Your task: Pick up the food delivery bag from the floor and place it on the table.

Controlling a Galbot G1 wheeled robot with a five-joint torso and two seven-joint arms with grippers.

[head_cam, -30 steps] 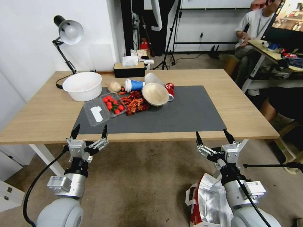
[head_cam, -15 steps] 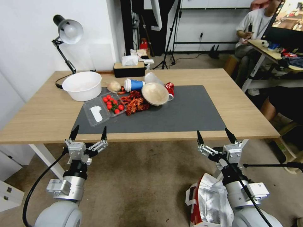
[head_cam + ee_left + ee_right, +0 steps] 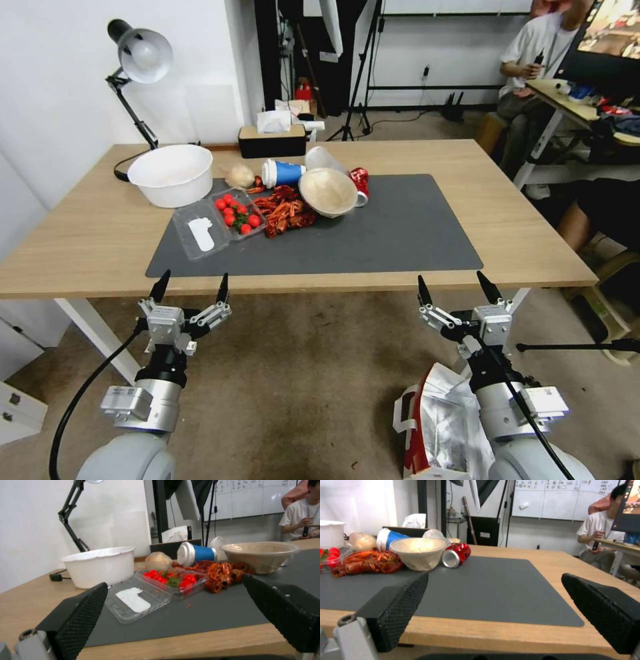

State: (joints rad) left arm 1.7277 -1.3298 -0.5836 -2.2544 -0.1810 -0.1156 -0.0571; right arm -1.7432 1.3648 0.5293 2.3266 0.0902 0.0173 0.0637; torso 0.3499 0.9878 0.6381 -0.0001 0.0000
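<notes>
I'm holding my right gripper [image 3: 455, 293] up just short of the table's [image 3: 533, 257] near edge, fingers spread wide and pinching nothing; my left gripper [image 3: 192, 291] is mirroring it at nine o'clock from there, also splayed open and empty; in both wrist views I'm looking across the dark grey mat [image 3: 486, 580] at tabletop height, so both arms are riding level with the wood. The food delivery bag [image 3: 440, 427] is sitting on the floor [image 3: 307, 373] at six o'clock from my right gripper, right beside that forearm, foil lining showing, white loop handle [image 3: 400, 417] toward the left; nothing is touching it. Compared with a second ago, the table is sliding a little up and wider in my head view while the bag is keeping its place against my arm; I'm reading that as my head or body shifting, not the things moving. At twelve o'clock the white bowl [image 3: 171, 175], tomatoes [image 3: 235, 215], crayfish [image 3: 283, 212] and blue cup [image 3: 283, 173] are crowding the mat's left half; its right half is looking free for the bag. The pickup isn't started yet, I'd judge.
</notes>
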